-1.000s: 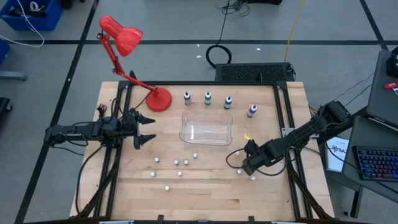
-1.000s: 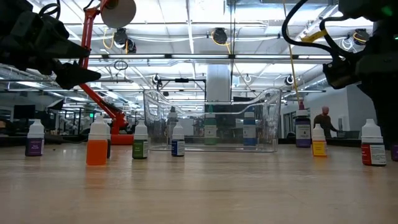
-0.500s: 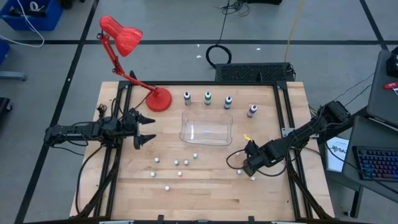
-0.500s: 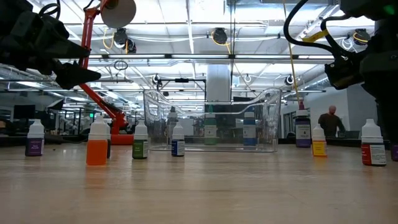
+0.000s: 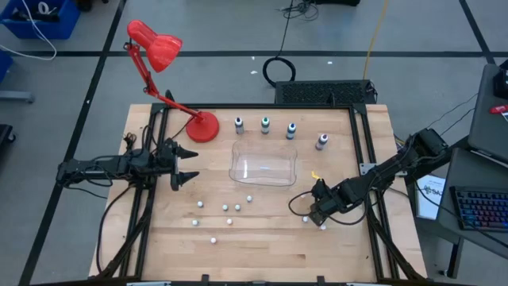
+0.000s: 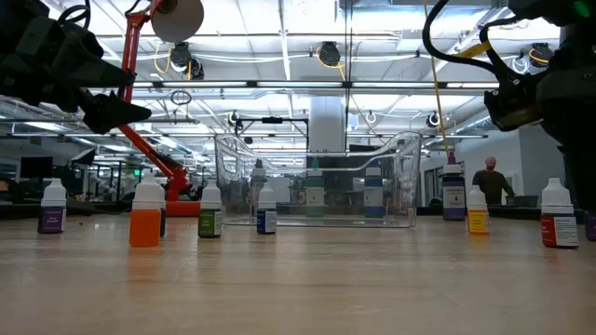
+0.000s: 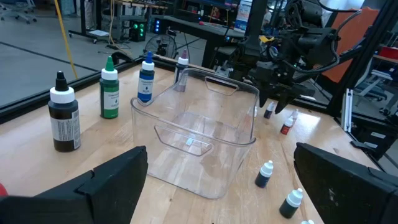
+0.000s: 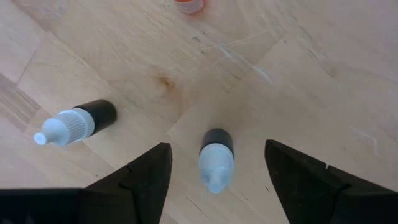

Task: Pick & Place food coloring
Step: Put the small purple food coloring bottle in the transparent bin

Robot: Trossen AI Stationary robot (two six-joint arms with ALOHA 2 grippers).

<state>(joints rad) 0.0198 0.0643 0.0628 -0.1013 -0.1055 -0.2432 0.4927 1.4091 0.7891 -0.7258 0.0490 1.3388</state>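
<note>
Four food coloring bottles stand upright in a row at the table's far side: dark (image 5: 238,124), green (image 5: 264,123), blue (image 5: 291,130) and pink-purple (image 5: 321,141). They also show in the left wrist view, starting with the dark one (image 7: 64,115). My right gripper (image 5: 316,213) is open and points down at the right of the table. Its fingers stand on either side of a small dark white-capped bottle (image 8: 216,158) without touching it. My left gripper (image 5: 184,164) is open and empty above the table's left side.
A clear plastic container (image 5: 263,164) stands mid-table, in front of the row. Several small white-capped bottles (image 5: 230,210) are scattered on the near half, and another dark one (image 8: 71,122) stands beside my right gripper. A red desk lamp (image 5: 202,125) stands at the far left.
</note>
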